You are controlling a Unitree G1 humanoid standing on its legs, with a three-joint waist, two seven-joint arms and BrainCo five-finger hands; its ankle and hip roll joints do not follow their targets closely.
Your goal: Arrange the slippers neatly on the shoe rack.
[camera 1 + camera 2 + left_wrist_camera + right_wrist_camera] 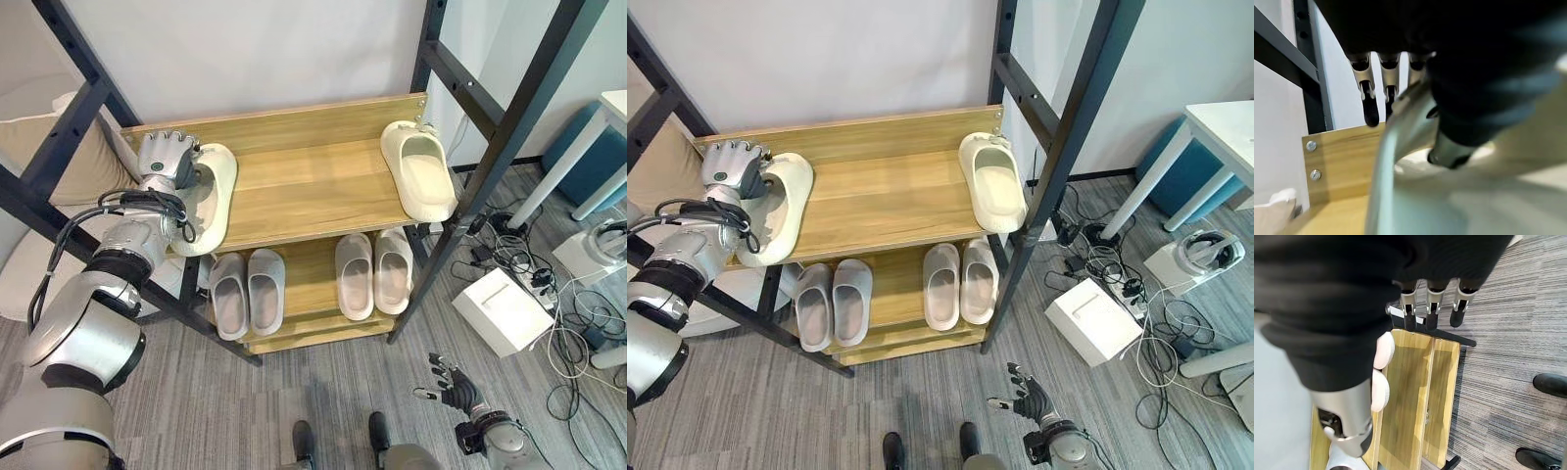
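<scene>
On the wooden top shelf [304, 191] of the shoe rack, a cream slipper [214, 201] lies at the left end, partly over the front edge. My left hand [167, 157] is closing on its outer rim. The left wrist view has the fingers [1369, 98] outside the slipper's wall [1449, 196] and the thumb [1449, 152] inside. A matching cream slipper [423, 171] rests at the shelf's right end, heel toward me. My right hand [456, 387] hangs low over the carpet, open, fingers [1430, 308] straight.
On the lower shelf stand two pairs of pale slippers [247, 292] [374, 274]. Black slanted uprights [509, 137] frame the rack on both sides. A white box [502, 310] and tangled cables [558, 323] lie on the floor to the right.
</scene>
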